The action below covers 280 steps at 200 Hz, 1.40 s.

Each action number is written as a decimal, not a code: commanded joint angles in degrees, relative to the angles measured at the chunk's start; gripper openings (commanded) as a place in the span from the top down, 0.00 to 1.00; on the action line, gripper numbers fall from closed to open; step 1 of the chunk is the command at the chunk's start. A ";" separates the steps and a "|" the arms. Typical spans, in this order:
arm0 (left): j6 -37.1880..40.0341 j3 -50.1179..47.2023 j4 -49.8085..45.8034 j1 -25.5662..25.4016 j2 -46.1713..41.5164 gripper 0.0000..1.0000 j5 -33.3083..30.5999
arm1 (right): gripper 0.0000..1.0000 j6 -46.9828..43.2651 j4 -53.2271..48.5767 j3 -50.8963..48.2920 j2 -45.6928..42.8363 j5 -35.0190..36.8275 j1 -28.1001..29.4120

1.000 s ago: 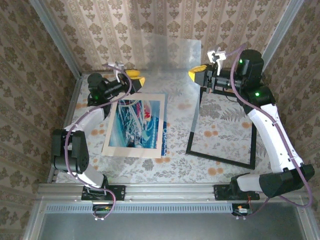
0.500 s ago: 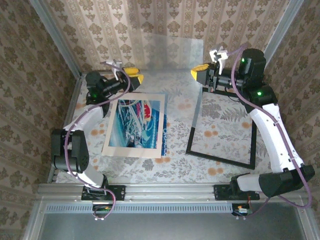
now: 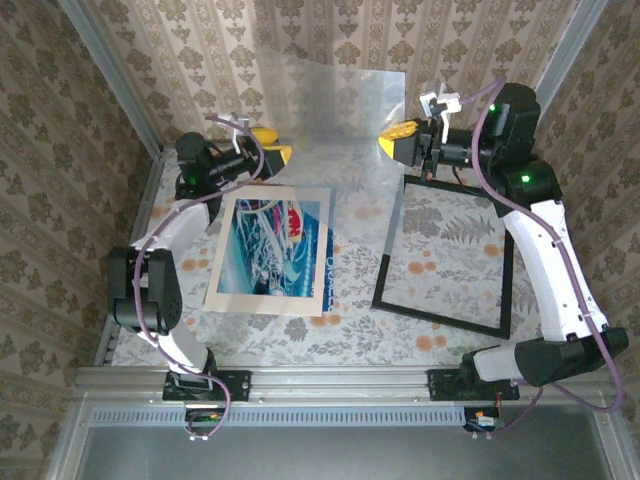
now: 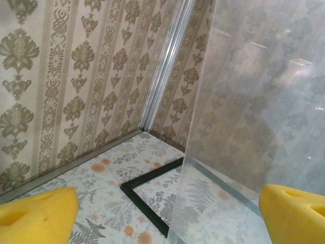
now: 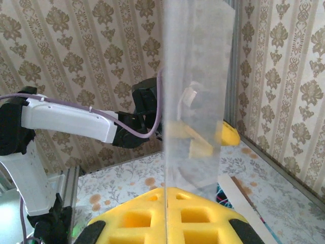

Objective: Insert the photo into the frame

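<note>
My right hand (image 3: 398,140) is pinching the clear sheet (image 3: 330,110); my left hand (image 3: 270,143) is gaping open. The sheet (image 3: 272,255) is looking thin, so I'm aiming for its left edge.

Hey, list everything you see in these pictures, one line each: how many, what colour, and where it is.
Large photo print with wide cream border: one, blue, white and teal with red accents, flat on the table, left of centre.
Thin rectangular picture frame: one, black, flat on the table at right, tabletop showing through it.
Clear rigid pane: one, transparent, upright at the far side between the arms.
Floral table covering: one, pale with orange flowers, under everything.
Patterned wallpaper walls: three sides, beige and olive, around the table.
Left pincer: one, yellow pads, open, far left by the pane.
Right pincer: one, yellow pads, shut on the pane's right edge.
</note>
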 commanded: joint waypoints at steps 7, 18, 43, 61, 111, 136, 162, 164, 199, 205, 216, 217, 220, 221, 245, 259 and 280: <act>-4.05 1.72 7.57 -0.51 0.65 0.10 4.65 | 1.00 1.06 -0.34 2.16 0.89 2.59 0.25; -5.84 1.42 9.70 -0.63 0.76 0.13 5.30 | 1.00 1.68 -0.19 2.13 1.68 3.67 0.19; -7.11 1.77 9.74 -0.77 0.66 0.22 6.33 | 1.00 3.54 0.90 2.03 3.46 6.22 0.05; -7.22 1.60 9.34 -0.85 0.17 0.27 6.32 | 1.00 5.06 2.17 1.96 4.19 7.56 0.05; -6.76 -0.07 8.29 -0.89 -1.88 0.37 4.77 | 1.00 9.50 3.54 1.65 5.46 14.54 -0.84; -6.60 -0.74 8.16 -0.85 -2.45 0.47 4.09 | 1.00 13.34 6.36 -0.09 5.81 15.92 -1.54; -6.51 -1.90 8.12 -0.43 -3.22 0.58 2.72 | 1.00 16.62 7.84 -1.32 6.37 17.43 -2.16; -6.51 -1.99 8.08 -0.35 -3.27 0.59 2.61 | 1.00 16.74 7.90 -1.38 6.40 17.46 -2.17; -5.87 -2.51 7.17 -0.33 -3.99 0.84 1.40 | 1.00 20.68 11.00 -3.82 7.60 16.82 -2.35; -5.66 -2.59 6.96 -0.33 -4.05 0.88 1.32 | 1.00 21.08 11.12 -4.04 7.81 16.80 -2.35; -5.24 -2.80 6.31 -0.33 -4.26 0.96 0.99 | 1.00 21.73 11.78 -4.97 7.85 16.94 -2.35; -5.17 -2.76 6.18 -0.33 -4.29 0.97 0.93 | 1.00 21.84 11.80 -5.09 7.84 17.00 -2.35; -5.04 -2.79 5.81 -0.33 -4.36 0.98 0.74 | 1.00 22.07 12.04 -5.40 7.83 17.12 -2.35; -4.98 -2.76 5.76 -0.33 -4.38 0.99 0.67 | 1.00 22.19 12.16 -5.48 7.83 17.18 -2.35; -4.31 -3.65 1.40 -0.33 -5.89 1.00 -2.74 | 0.74 23.77 9.27 -8.18 8.09 22.38 -2.35; -4.03 -5.17 -0.88 -0.54 -8.00 1.00 -5.26 | 0.57 24.14 4.89 -10.29 8.43 27.22 -2.38; -1.94 -5.96 -7.86 -0.55 -11.99 1.00 -8.53 | 0.24 24.92 1.28 -15.96 7.83 34.67 -2.44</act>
